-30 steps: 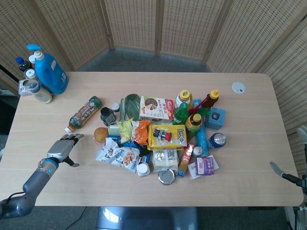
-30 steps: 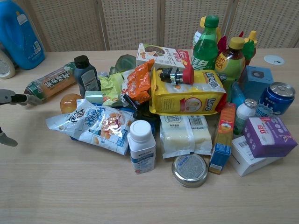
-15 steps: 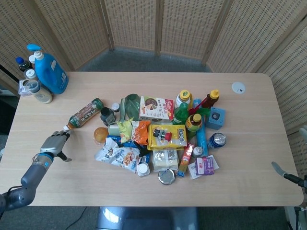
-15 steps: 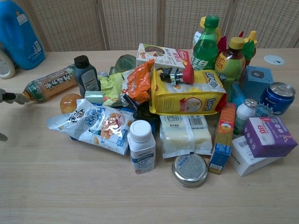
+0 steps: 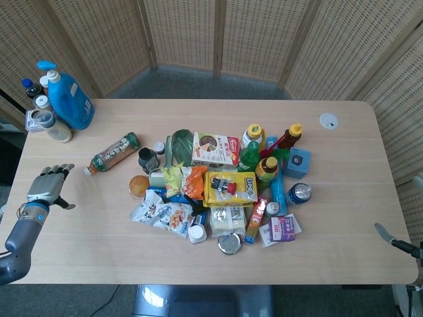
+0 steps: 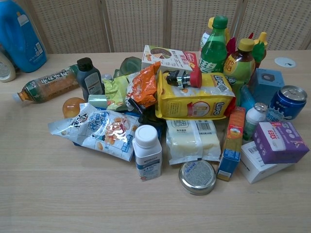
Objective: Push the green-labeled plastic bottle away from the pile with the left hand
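- Now the left hand [image 5: 47, 187] sits at the left edge of the head view, over the table [image 5: 79, 244], fingers spread and pointing toward the top of the frame, thumb out to the right; it holds nothing.
- The chest view does not show this hand.
- Up and to the right of it, apart from the fingertips, the bottle [image 5: 113, 152] lies on its side, cap toward the lower left of the frame, base toward the upper right.
- In the chest view the bottle [image 6: 46, 85] lies at the left, cap at the frame's left side, its base just beside a dark flask [image 6: 90, 78] that stands at the pile's left edge; contact between the two cannot be told.
- The pile fills the middle of the table: a yellow bag [image 5: 229, 187] in the centre, a snack bag [image 5: 164, 215] at lower left, a white pill bottle [image 6: 147, 152] in front, a round tin [image 6: 197, 176] lower centre.
- A blue can [image 5: 299, 193] and a purple box [image 5: 284, 228] lie on the pile's right side.
- A blue jug [image 5: 68, 96] stands in the upper left corner of the table, well apart from the pile.
- At the lower right edge of the head view only a thin part of the right hand [image 5: 388, 238] shows; whether it is clenched or spread cannot be told.
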`<state>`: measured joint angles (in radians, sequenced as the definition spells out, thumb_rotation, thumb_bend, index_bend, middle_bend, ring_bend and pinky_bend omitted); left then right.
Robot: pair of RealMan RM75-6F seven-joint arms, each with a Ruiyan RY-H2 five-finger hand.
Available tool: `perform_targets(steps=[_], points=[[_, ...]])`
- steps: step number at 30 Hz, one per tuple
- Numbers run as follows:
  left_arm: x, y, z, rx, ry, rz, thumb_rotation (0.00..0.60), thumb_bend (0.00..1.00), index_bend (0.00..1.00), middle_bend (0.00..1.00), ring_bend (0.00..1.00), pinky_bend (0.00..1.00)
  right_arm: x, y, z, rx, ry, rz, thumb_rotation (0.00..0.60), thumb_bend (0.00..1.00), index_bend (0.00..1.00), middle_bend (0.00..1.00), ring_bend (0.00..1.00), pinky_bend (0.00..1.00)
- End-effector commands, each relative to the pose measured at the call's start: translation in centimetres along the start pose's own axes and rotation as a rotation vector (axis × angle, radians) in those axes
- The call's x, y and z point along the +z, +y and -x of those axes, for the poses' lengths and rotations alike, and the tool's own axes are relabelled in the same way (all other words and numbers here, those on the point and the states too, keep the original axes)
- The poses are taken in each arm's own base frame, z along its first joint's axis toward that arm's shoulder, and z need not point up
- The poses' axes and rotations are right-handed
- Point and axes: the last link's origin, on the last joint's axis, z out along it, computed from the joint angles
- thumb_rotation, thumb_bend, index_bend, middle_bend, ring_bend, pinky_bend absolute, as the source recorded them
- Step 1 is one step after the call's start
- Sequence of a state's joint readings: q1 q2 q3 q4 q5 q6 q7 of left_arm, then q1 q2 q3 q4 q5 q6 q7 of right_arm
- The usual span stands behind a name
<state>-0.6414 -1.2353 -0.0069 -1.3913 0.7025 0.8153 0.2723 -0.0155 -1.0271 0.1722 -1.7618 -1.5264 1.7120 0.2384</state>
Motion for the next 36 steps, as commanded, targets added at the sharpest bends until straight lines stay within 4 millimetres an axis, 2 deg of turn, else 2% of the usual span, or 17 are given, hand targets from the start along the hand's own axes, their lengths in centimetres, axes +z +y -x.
perform_targets(steps=[1,7,21,36], points=[[-0.1,0.7,-0.3,-0.033,0.100,0.004,0.600,0.04,0.00,0.00,0.00,0.00,0.0,0.0,0.0,-0.001,0.000,-0.001,0.600,0.00,0.00,0.00,0.00,0.00],[1.0,1.5,-1.3,-0.048,0.210,-0.069,0.600,0.04,0.00,0.00,0.00,0.00,0.0,0.0,0.1,0.000,-0.003,-0.001,0.600,0.00,0.00,0.00,0.00,0.00],[4.3,5.5,-2.6,-0.034,0.251,-0.228,0.600,0.04,0.00,0.00,0.00,0.00,0.1,0.0,0.4,-0.005,-0.017,-0.003,0.600,0.00,0.00,0.00,0.00,0.00],[7.9,9.0,0.1,0.002,0.193,-0.296,0.600,0.04,0.00,0.00,0.00,0.00,0.4,0.5,0.7,-0.007,-0.026,0.017,0.600,0.00,0.00,0.00,0.00,0.00]])
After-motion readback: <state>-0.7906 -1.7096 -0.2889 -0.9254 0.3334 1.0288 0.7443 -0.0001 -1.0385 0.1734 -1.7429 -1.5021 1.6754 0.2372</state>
